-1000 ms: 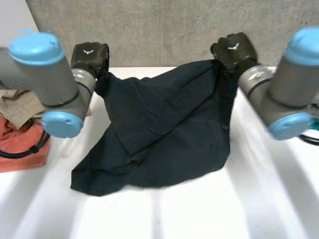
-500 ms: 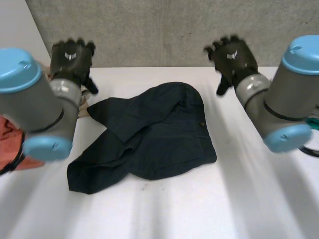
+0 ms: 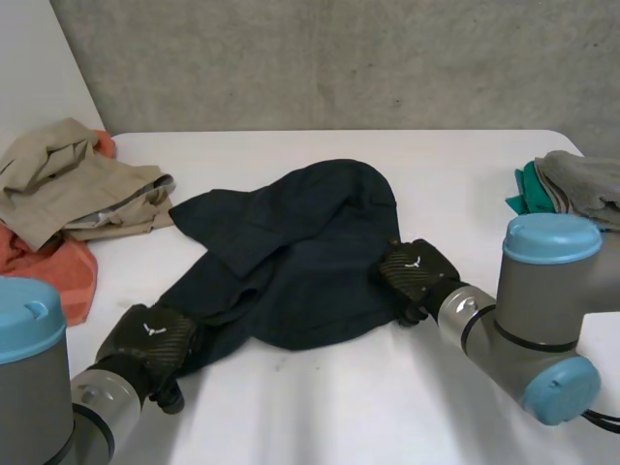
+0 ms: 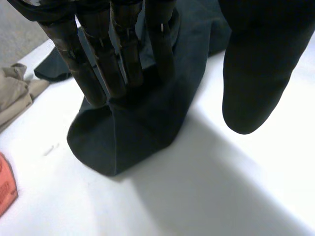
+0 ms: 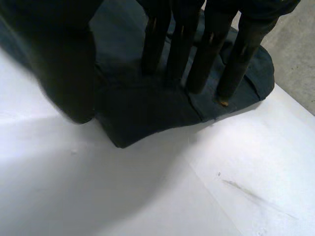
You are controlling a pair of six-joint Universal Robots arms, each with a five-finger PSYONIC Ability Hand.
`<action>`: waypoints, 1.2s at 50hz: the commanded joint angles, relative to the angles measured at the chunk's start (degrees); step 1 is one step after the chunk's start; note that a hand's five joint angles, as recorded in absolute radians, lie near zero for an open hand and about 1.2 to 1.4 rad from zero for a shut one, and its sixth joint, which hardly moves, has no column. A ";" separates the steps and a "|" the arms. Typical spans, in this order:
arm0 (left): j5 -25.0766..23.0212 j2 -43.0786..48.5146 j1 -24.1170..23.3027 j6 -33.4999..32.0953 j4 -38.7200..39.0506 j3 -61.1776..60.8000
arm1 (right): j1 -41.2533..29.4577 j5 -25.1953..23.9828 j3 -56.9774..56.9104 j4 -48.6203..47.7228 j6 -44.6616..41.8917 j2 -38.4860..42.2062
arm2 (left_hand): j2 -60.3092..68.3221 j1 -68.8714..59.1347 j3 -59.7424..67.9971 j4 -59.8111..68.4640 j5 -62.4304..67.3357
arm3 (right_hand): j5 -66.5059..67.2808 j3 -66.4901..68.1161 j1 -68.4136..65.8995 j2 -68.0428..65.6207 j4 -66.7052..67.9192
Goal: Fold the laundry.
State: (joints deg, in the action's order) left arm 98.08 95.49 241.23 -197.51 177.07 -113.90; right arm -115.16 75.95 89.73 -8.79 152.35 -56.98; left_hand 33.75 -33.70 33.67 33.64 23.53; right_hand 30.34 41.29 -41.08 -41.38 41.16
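**On the white table point(image 3: 465, 165), both hands down on a crumpled dark navy cloth point(image 3: 300, 242)**

At the near edge of the table, the left hand point(image 3: 145, 341) rests on the cloth's nearest corner, at its left end. In the left wrist view its fingers point(image 4: 120, 69) are straight and close together. Their tips press on the fabric just behind that rounded corner, and the thumb hangs apart over bare table, holding nothing.

A little farther in, the right hand point(image 3: 417, 276) sits on the cloth's near right edge. Its fingers point(image 5: 202, 59) are also straight, slightly spread, with tips on the fabric beside a folded corner. The thumb is clear of them and grips nothing.

Beyond the hands, the cloth lies flat in loose folds across the middle of the table, its rounded far end toward the grey concrete wall point(image 3: 339, 58).

At the left side an orange-red cloth point(image 3: 60, 276) lies under a heap of beige garments point(image 3: 68, 179). At the far right edge lie a teal cloth point(image 3: 526, 191) and a grey cloth point(image 3: 581, 179), touching each other and well apart from the navy one.
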 commanded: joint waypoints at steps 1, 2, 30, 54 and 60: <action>-0.79 1.28 1.52 -0.07 1.25 -0.71 | 0.20 0.69 -1.84 -2.98 0.40 2.22 | -6.02 5.98 -5.95 -5.92 -5.80 | 39.66 38.71 -38.92 -38.62 38.84; -0.87 1.54 1.52 -0.07 1.61 -0.71 | 0.29 0.86 -1.76 -3.25 0.49 2.13 | -7.04 6.99 -6.96 -6.93 -6.82 | 39.66 38.71 -38.92 -38.62 38.84; -1.23 13.58 6.80 -11.23 21.90 -0.01 | 0.55 1.57 3.87 -3.43 0.84 -4.81 | 11.39 -11.44 11.47 11.50 11.62 | 39.66 38.71 -38.92 -38.62 38.84; -1.23 -13.56 5.74 -13.34 11.99 7.98 | 4.59 3.59 -3.33 15.89 -15.23 -26.42 | 46.25 -46.30 46.33 46.36 46.47 | 39.66 38.71 -38.92 -38.62 38.84; -2.89 -21.65 3.73 -13.08 5.14 15.01 | 6.53 3.94 -12.02 27.66 -17.79 -32.84 | 46.25 -46.30 46.33 46.36 46.47 | 39.66 38.71 -38.92 -38.62 38.84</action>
State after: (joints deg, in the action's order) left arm 96.63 80.11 246.56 -210.86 187.88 -104.59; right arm -110.42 79.77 84.53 9.51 136.75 -84.70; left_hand 68.48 -64.92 68.36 68.58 56.47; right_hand 56.16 67.00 -61.88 -66.30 68.77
